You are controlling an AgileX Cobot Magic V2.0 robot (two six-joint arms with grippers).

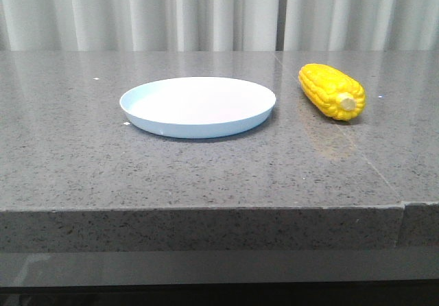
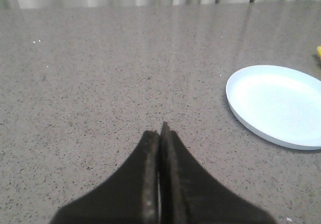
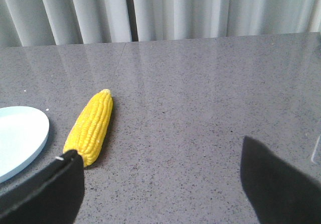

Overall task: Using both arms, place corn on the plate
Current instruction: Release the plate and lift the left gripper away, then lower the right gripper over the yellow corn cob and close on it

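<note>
Left hand (image 2: 160,133) pressing shut on nothing, right hand (image 3: 160,179) spreading wide. Lying on tabletop (image 1: 82,162): one corn (image 1: 331,91) just right of one empty plate (image 1: 197,106). Right finger partly covering corn's stem end.

In your left wrist view, the corn (image 2: 319,51) is only a yellow sliver at the edge; the right wrist view crops the plate (image 3: 20,138), and a finger (image 3: 50,189) hides the corn's stem end

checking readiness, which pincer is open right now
The right pincer: its fingers stand wide apart high above the table. The left pincer has its fingers pressed together.
</note>
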